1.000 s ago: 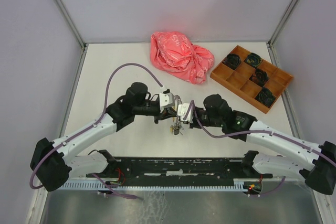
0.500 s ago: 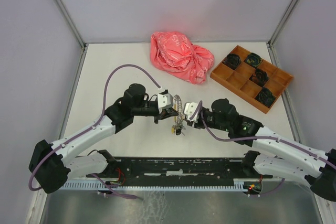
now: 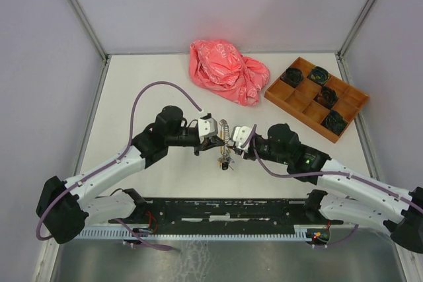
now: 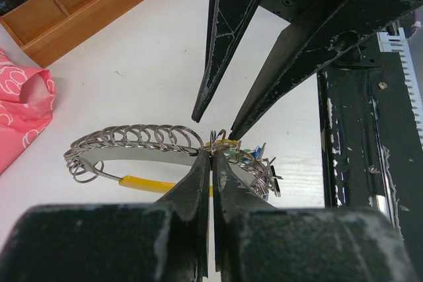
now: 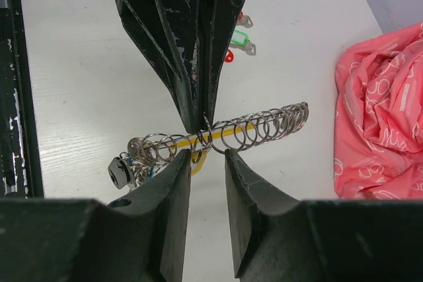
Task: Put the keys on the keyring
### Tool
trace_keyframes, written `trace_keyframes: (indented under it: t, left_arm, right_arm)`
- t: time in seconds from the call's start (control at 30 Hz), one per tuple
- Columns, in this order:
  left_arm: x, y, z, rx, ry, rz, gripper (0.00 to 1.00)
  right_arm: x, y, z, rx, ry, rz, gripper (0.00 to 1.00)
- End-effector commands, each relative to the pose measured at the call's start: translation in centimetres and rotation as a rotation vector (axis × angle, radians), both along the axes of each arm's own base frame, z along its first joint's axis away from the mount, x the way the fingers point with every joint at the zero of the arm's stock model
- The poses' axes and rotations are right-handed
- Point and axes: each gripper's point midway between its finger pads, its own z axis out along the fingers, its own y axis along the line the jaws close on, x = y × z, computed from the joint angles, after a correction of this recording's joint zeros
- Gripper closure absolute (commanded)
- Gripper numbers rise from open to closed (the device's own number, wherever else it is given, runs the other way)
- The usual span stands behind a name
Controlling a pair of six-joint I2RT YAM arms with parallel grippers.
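The keyring (image 4: 135,142) is a thin silver ring with a yellow stretch (image 4: 142,183), strung with many small wire loops. My left gripper (image 4: 211,153) is shut on its wire and holds it above the table. Facing it, my right gripper (image 5: 206,156) is open, its tips just under the row of loops (image 5: 254,129), and one loop hangs between them. Keys (image 4: 259,163) with blue and green tags bunch on the ring beside the left fingers. Red- and green-tagged keys (image 5: 241,36) show beyond the left fingers. From above, the keyring (image 3: 225,133) sits between both grippers with keys (image 3: 225,162) below it.
A crumpled pink bag (image 3: 228,72) lies at the back of the table. A wooden compartment tray (image 3: 277,97) with dark objects in some cells stands at the back right. The black base rail (image 3: 225,209) runs along the near edge.
The right gripper has opened and drawn back a little to the right of the keyring. The left gripper holds the ring in nearly the same place.
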Motion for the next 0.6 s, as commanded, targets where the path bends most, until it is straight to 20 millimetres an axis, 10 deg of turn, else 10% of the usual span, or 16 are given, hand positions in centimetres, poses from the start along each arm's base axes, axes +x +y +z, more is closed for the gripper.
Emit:
trace_keyframes:
  t: [0.0, 0.57]
  left_arm:
    - [0.10, -0.50, 3.19, -0.096, -0.056, -0.006, 0.97]
    - [-0.33, -0.70, 3.28, -0.116, -0.053, -0.031, 0.97]
  right_arm:
    - [-0.02, 0.78, 0.82, 0.045, 0.000, 0.010, 0.66]
    - [0.29, 0.82, 0.53, 0.018, 0.004, 0.005, 0.99]
